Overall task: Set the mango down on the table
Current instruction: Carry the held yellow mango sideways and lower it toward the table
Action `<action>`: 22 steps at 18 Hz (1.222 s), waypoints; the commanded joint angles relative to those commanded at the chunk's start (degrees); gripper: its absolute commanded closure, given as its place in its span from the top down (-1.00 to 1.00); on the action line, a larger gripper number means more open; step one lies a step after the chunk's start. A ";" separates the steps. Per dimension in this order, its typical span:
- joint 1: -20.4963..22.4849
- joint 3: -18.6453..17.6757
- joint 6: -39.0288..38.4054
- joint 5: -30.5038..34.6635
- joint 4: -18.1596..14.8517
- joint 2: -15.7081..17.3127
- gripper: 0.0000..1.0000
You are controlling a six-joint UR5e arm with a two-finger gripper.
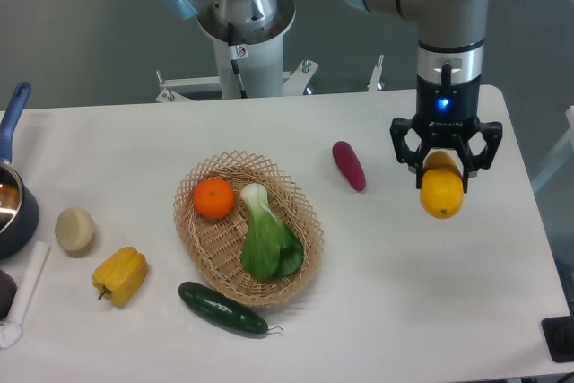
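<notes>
The mango [442, 194] is a smooth yellow-orange oval fruit held in my gripper [443, 173] over the right part of the white table [386, 311]. The fingers are closed on its upper half, and its lower half hangs free below them. Its lower end is well clear of the tabletop. The arm comes down from above at the right.
A wicker basket [300, 271] at the middle holds a round orange [213, 198] and a bok choy [266, 238]. A purple eggplant [349, 165] lies left of the gripper. A cucumber [222, 309], yellow bell pepper [119, 275], potato [74, 230] and a pot [9, 208] are at the left.
</notes>
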 joint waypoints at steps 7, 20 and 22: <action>0.87 -6.07 7.38 0.44 -0.09 1.50 -0.20; 4.56 -6.34 11.34 5.72 0.18 -8.69 -0.19; 5.71 -4.41 11.42 5.71 0.26 -10.97 -0.19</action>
